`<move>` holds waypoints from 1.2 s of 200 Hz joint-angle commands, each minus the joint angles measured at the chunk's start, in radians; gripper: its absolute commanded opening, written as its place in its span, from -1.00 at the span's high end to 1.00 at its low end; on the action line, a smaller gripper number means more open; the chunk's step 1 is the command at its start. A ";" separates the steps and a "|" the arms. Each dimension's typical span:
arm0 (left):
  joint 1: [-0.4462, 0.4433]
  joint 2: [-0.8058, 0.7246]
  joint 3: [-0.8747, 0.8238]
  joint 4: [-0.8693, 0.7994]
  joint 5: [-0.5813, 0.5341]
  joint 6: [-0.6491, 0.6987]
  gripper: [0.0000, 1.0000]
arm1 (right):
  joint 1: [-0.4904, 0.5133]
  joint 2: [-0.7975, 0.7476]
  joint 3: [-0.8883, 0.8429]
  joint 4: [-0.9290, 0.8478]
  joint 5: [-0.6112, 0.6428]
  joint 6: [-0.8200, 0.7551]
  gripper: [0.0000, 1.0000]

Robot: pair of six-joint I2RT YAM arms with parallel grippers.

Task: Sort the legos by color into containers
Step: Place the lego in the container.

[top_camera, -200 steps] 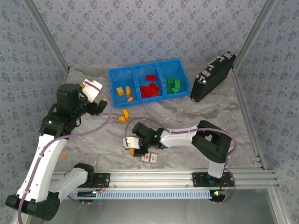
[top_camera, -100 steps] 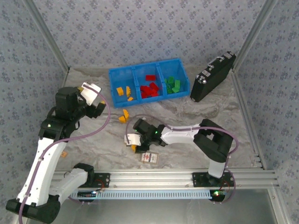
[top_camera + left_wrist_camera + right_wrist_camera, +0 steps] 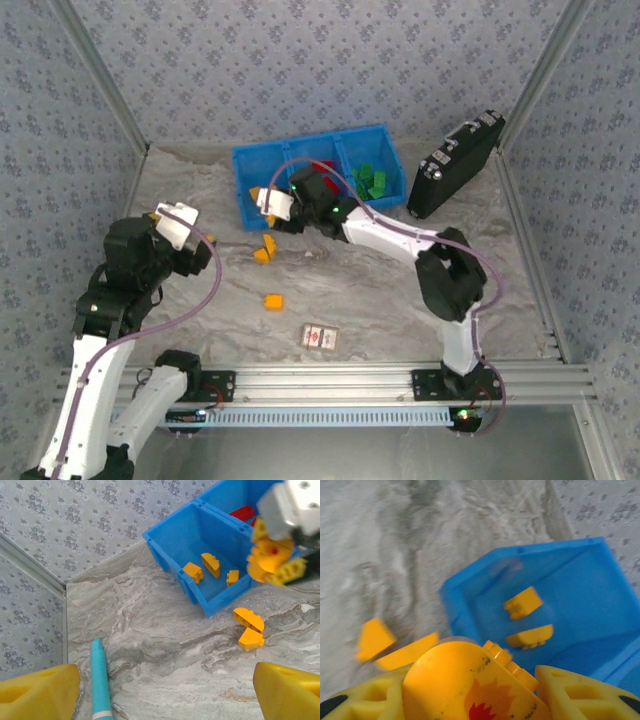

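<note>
The overhead camera looks down on the whole table (image 3: 400, 290) from high behind its near edge. Both wrist cameras look down at a slant from closer in, sharing the left compartment of the blue tray (image 3: 172, 542).

Arms (image 3: 385, 232) white, black joints; purple cables (image 3: 214, 272); yellow gripper fingers (image 3: 287, 690).

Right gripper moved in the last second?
Yes. The right gripper, holding a round yellow lego, went from beside the card box to the left compartment of the blue tray.

No words, brands or numbers can be read. A red, flame-like emblem is printed on the round yellow lego (image 3: 472, 687). Red markings are carried by the flat card box (image 3: 320, 337), too small to be deciphered.
</note>
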 commanded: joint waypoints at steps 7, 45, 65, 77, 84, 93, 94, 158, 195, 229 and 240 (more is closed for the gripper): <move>0.009 -0.025 -0.020 -0.009 0.040 -0.058 -0.79 | -0.035 0.161 0.180 -0.030 0.013 -0.001 0.25; 0.010 -0.052 -0.065 -0.010 0.083 -0.077 -0.78 | -0.053 0.318 0.391 -0.037 0.037 0.021 0.15; 0.010 -0.049 -0.070 -0.006 0.115 -0.082 -0.78 | -0.061 0.386 0.472 -0.042 0.059 0.044 0.14; 0.010 -0.045 -0.075 -0.003 0.119 -0.076 -0.78 | -0.067 0.417 0.502 -0.036 0.064 0.068 0.14; 0.010 -0.040 -0.077 -0.003 0.118 -0.072 -0.78 | -0.073 0.434 0.519 -0.034 0.065 0.080 0.14; 0.010 -0.034 -0.078 -0.003 0.119 -0.070 -0.78 | -0.078 0.454 0.539 -0.032 0.068 0.092 0.13; 0.010 -0.033 -0.078 -0.003 0.120 -0.070 -0.78 | -0.079 0.457 0.541 -0.033 0.068 0.093 0.13; 0.010 -0.009 -0.078 -0.001 0.142 -0.096 -0.78 | -0.102 0.544 0.628 -0.059 0.030 0.093 -0.09; 0.010 0.040 -0.093 -0.042 0.222 -0.115 -0.79 | -0.098 0.530 0.627 -0.064 0.011 0.084 -0.32; 0.010 0.076 -0.099 -0.025 0.277 -0.166 -0.81 | -0.090 0.481 0.599 -0.067 -0.021 0.052 -0.52; 0.010 0.077 -0.108 -0.014 0.279 -0.192 -0.82 | -0.086 0.465 0.592 -0.072 -0.024 0.039 -0.54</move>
